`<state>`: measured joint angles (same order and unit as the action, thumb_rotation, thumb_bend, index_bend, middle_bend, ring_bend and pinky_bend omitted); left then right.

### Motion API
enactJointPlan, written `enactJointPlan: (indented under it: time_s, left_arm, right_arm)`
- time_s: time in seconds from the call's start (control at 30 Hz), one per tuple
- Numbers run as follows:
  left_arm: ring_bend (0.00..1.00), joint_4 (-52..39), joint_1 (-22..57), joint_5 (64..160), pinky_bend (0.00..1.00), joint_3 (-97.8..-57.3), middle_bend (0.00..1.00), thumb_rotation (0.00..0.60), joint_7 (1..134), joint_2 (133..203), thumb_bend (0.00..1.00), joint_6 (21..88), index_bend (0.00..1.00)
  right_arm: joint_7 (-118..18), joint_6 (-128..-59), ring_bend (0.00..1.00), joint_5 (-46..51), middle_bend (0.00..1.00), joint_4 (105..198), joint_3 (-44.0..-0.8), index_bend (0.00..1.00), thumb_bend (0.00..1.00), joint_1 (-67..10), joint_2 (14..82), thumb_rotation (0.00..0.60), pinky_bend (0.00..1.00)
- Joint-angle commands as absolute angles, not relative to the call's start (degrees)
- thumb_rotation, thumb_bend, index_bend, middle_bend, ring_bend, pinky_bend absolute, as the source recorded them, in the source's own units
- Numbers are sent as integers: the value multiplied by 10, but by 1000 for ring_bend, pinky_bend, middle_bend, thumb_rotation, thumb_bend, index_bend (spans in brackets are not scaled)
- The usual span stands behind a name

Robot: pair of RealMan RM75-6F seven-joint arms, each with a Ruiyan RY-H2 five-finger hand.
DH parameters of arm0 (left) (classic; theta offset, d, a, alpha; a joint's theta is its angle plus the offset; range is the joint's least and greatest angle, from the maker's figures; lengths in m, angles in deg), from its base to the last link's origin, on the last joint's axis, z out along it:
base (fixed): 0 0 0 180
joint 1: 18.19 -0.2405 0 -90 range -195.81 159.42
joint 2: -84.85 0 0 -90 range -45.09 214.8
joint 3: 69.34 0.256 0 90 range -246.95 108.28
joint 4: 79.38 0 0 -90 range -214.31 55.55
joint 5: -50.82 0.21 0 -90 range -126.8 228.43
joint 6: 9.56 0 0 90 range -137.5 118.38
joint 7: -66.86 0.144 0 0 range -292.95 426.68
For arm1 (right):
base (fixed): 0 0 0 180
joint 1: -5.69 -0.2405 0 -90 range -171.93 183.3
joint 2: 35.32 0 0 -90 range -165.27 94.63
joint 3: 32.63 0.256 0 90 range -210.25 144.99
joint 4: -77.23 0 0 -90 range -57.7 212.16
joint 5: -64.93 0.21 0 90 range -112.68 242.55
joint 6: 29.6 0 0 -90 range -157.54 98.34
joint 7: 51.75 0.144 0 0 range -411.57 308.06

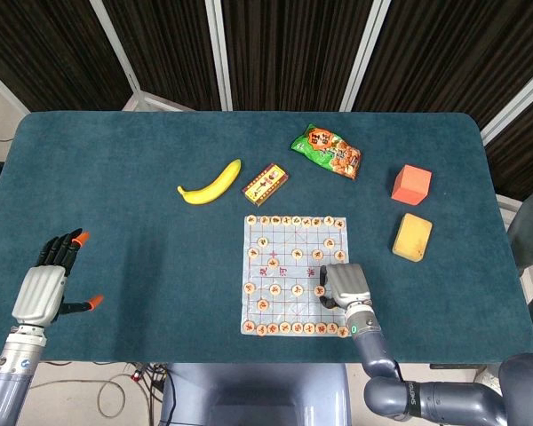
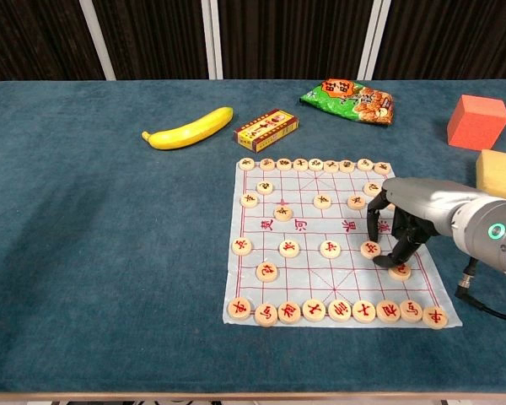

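Right hand [image 2: 402, 228] is down over the right side of the chess mat [image 2: 304, 232], dark fingers [image 2: 373, 226] curled downward with the tips right at a round wooden piece [image 2: 370, 249]. Can't honestly tell if it's pinching that piece or just touching it. Another piece [image 2: 399, 271] sits just beside the thumb at about 5 o'clock from the first one. In the head view the right hand [image 1: 346, 285] covers that corner of the mat [image 1: 284, 266], so nothing more to see there.

The other pieces are lined up along the near and far edges of the mat, with a few scattered in the middle.

Left hand [image 1: 49, 282] is way off at 9 o'clock, well apart from the mat, fingers [image 1: 60, 248] spread and holding nothing.

Out past the mat on the blue surface [image 2: 93, 236]: a small box [image 2: 266, 128] at 12 o'clock, a banana [image 2: 189, 128] at 11, a snack bag [image 2: 349, 99] at 1, and a red block [image 2: 476, 121] plus a yellow sponge [image 2: 501, 174] around 2 to 3 o'clock.
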<state>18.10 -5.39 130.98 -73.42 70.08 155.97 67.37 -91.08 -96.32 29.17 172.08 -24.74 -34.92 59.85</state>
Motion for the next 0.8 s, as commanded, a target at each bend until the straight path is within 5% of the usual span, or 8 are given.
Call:
enactJointPlan:
  time_s: [0.03, 0.8]
  left_arm:
    - [0, 181, -54, 1310, 0, -734, 0, 600, 701, 1560, 0, 674, 0]
    - [0, 182, -53, 1306, 0, -734, 0, 600, 705, 1562, 0, 671, 0]
  right_arm:
    - [-910, -963, 1000, 291, 1000, 1720, -247, 535, 387, -349, 599, 600, 1000]
    - [-901, -972, 1000, 296, 1000, 1727, -211, 554, 391, -350, 587, 600, 1000]
